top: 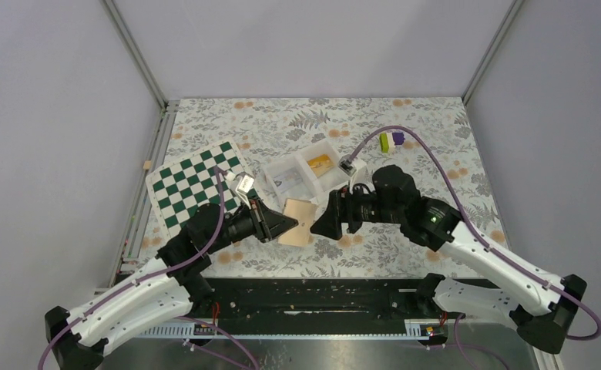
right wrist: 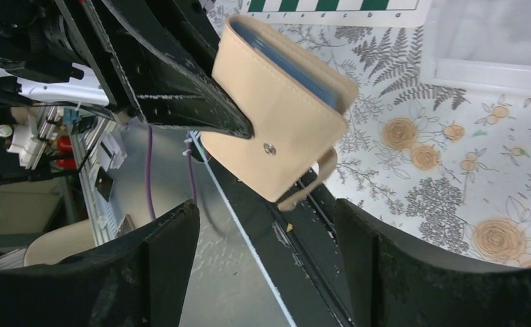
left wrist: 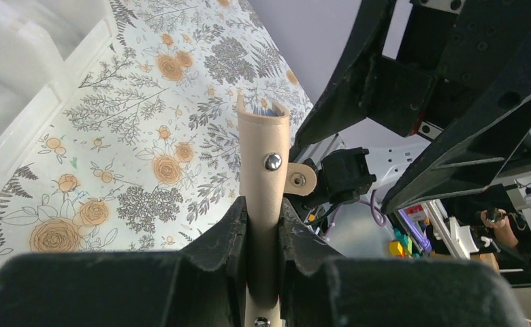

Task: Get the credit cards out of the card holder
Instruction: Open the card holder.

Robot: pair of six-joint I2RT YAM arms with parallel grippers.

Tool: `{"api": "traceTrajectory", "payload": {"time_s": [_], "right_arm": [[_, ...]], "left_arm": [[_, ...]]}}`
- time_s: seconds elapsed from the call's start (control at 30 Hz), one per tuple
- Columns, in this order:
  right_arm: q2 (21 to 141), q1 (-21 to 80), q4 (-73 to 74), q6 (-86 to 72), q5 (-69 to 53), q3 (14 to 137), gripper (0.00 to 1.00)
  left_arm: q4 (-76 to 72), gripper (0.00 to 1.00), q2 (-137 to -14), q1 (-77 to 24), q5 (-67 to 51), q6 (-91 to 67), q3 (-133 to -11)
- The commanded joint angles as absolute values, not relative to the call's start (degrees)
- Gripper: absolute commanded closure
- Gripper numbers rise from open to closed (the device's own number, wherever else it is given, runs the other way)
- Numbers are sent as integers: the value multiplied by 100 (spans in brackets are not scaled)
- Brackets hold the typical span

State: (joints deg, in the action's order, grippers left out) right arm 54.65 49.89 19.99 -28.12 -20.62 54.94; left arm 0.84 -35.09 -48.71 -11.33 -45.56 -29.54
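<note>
Tan leather-look card holder (top: 298, 222), folded nearly flat, hangs between the two arms at the near middle of the flowered tablecloth (top: 405, 116). The left gripper (top: 282, 223) is clamped on its left edge. In the left wrist view the holder (left wrist: 266, 163) stands edge-on between the black fingers (left wrist: 222, 235), with a metal stud and a small strap tab on its side.

The right gripper (top: 324, 223) faces it from the other side with its jaws spread wide and nothing between them, just clear of the holder's right edge. From the right wrist, pale blue layers show along the holder's (right wrist: 276, 129) upper open edge. Whether these are credit cards or lining cannot be told.

A white plastic two-compartment tray (top: 333, 179) sits just behind the holder, so room is tight there. The green-and-white chequered board (top: 193, 187) lies behind the left arm, near the cloth's left edge. A small purple and yellow-green block (top: 392, 141) rests well apart at the far right. Bare cloth stretches along the far edge and down the right side.
</note>
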Motion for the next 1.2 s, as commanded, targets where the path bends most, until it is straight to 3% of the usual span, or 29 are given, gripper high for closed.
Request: {"api": "traceTrajectory", "payload": {"time_s": [0.0, 0.17, 0.47, 0.6, 0.67, 0.77, 0.9, 1.17], "right_arm": [[5804, 4966, 2052, -2768, -2562, 5922, 22], [6132, 4910, 2003, -2564, -2569, 5740, 23], [5933, 4635, 1859, -1714, -3573, 5162, 38], [5828, 4399, 1854, -1596, -3722, 5065, 66], [5843, 4381, 1795, -1607, -3785, 5026, 72], [5867, 4381, 1518, -1721, -4004, 4901, 71], [5831, 4382, 1049, -1864, -4465, 4665, 57], [5689, 4381, 346, -2118, -4727, 4432, 57]], "left_arm": [[-253, 100, -3506, -4888, -1578, -4257, -3293], [-250, 100, -3484, -4885, -1743, -4215, -3331], [-260, 100, -3530, -4886, -2009, -4204, -3403], [-491, 100, -3671, -4885, -2375, -4313, -3398], [-566, 100, -3748, -4885, -2480, -4339, -3386], [-812, 100, -3832, -4889, -2639, -4473, -3298], [-970, 100, -3901, -4888, -2769, -4560, -3255], [-1212, 100, -3824, -4881, -2801, -4694, -3173]]}}
